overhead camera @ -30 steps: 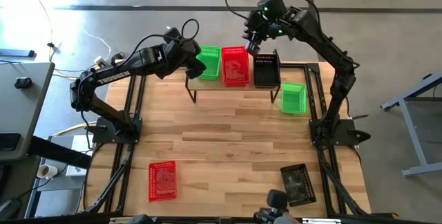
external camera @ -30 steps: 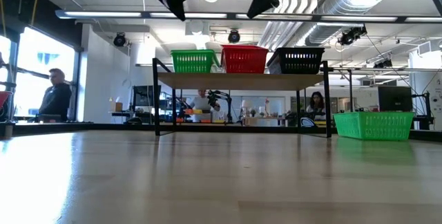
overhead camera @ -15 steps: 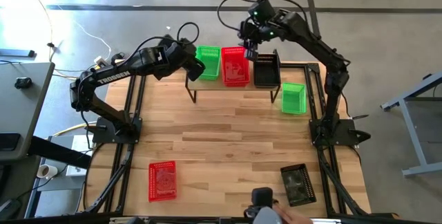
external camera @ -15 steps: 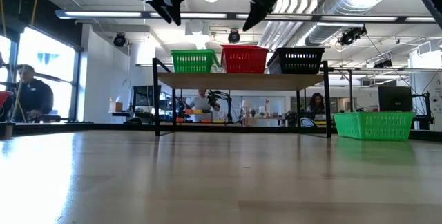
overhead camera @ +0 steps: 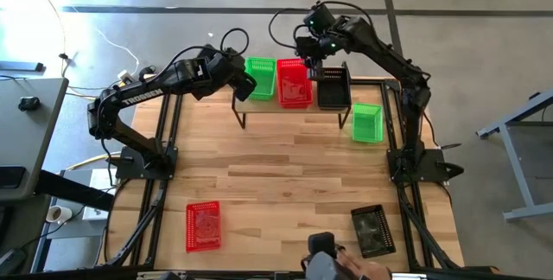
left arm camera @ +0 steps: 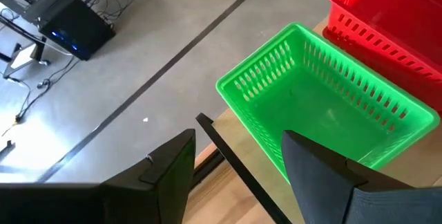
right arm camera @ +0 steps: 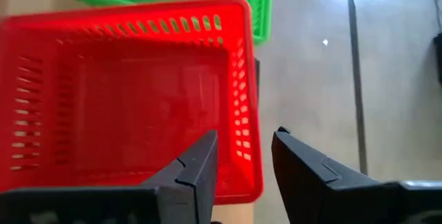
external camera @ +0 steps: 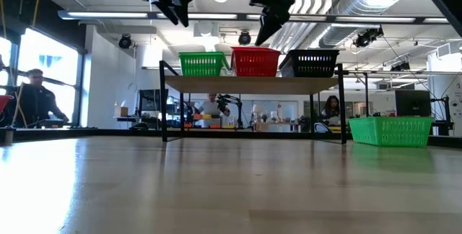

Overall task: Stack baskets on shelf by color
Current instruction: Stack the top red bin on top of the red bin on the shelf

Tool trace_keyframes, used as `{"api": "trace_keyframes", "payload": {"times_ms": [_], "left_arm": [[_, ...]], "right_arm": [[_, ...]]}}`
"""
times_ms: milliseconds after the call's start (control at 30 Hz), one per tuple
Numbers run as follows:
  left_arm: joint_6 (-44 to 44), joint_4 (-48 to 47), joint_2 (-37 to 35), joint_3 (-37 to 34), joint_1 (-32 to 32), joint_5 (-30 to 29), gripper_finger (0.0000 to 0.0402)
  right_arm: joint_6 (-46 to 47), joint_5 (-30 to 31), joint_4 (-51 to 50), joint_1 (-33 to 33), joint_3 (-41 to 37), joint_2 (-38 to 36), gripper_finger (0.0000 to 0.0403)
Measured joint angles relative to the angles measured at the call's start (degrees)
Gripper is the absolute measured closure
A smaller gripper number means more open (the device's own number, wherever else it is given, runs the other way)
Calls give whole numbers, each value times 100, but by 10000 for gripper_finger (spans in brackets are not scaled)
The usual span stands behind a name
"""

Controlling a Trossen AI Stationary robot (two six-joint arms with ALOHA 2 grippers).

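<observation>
The shelf (overhead camera: 289,107) stands at the table's far edge with a green basket (overhead camera: 261,79), a red basket (overhead camera: 294,83) and a black basket (overhead camera: 333,88) side by side on its top. How many are nested in each I cannot tell. My left gripper (left arm camera: 238,158) hovers open over the shelf's left end, beside the green basket (left arm camera: 324,113). My right gripper (right arm camera: 245,158) is open just above the red basket's far wall (right arm camera: 245,99), one finger on either side of it, touching nothing. In the low view it (external camera: 266,35) hangs over the red basket (external camera: 254,62).
Loose baskets rest on the tabletop: a green one (overhead camera: 367,123) right of the shelf, a red one (overhead camera: 203,225) near left, a black one (overhead camera: 373,231) near right. A person's hand with a dark object (overhead camera: 324,258) shows at the near edge. People sit beyond the table (external camera: 36,104).
My right gripper has come down almost straight toward the red basket. The left gripper has barely moved. The baskets have stayed where they were.
</observation>
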Motion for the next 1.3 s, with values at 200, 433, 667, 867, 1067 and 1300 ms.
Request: {"api": "trace_keyframes", "payload": {"times_ms": [200,433,667,867,1067,1300], "left_arm": [[12,2,0,0,0,0,197],[19,0,0,0,0,-2,197],[21,2,0,0,0,-2,197],[21,2,0,0,0,-4,197],[23,2,0,0,0,-4,197],[169,2,0,0,2,-4,197]], "right_arm": [[0,340,0,0,0,157,279],[0,502,30,0,0,246,302],[14,568,103,-11,0,243,375],[13,634,246,-16,0,239,398],[15,632,274,-136,0,239,400],[41,139,90,-402,198,208,402]]}}
